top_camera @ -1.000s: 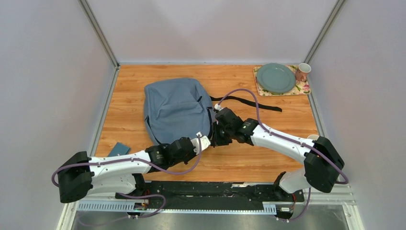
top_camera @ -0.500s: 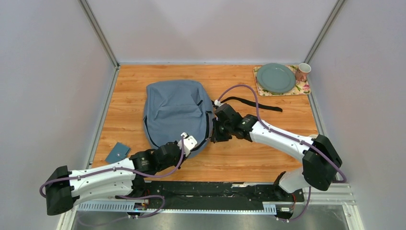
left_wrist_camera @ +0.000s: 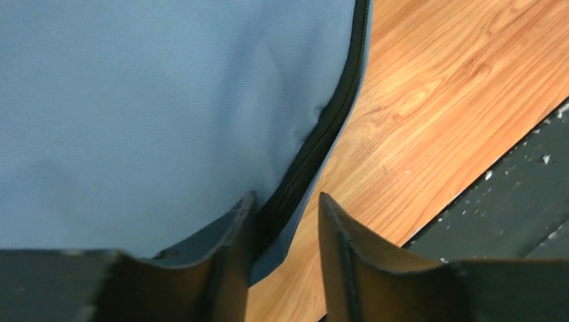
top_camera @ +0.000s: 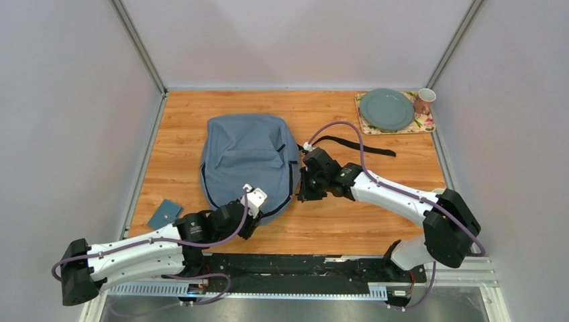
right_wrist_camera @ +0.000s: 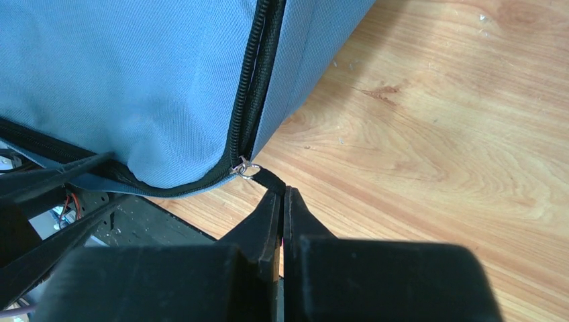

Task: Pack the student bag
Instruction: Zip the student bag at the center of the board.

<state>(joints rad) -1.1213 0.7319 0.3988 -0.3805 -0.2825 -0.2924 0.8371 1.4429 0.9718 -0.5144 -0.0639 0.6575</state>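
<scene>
Two arms: both are reaching in from the near edge of the wooden table (top_camera: 335,231) and meeting at the near end of the student bag (top_camera: 245,151).
Student bag: it is lying flat on the wood, left of the table's middle, with its grey-blue fabric facing up and its rounded end pointing toward the arms.
Left gripper (left_wrist_camera: 285,208): it is sitting at the bag's near rim with its fingers a narrow gap apart, straddling the dark zip (left_wrist_camera: 321,131) and the fabric edge. Whether the pads are touching the cloth cannot be told.
Right gripper (right_wrist_camera: 282,194): its fingers are pressing together on the black pull tab (right_wrist_camera: 267,178), which is hanging from a small metal ring (right_wrist_camera: 245,168) at the bag's near right corner.
Zip: it is curving along the bag's near edge, just above the wood.
Black strap (top_camera: 355,144): it is trailing from the bag's right side across the table toward the right.
Plate (top_camera: 386,109): it is resting on a flowered mat (top_camera: 429,125) in the far right corner.
Mug (top_camera: 423,100): it is standing at the mat's far right corner, just beside the plate.
Small blue flat item (top_camera: 165,214): it is lying near the table's left edge, apart from the bag and just beyond the left arm.
</scene>
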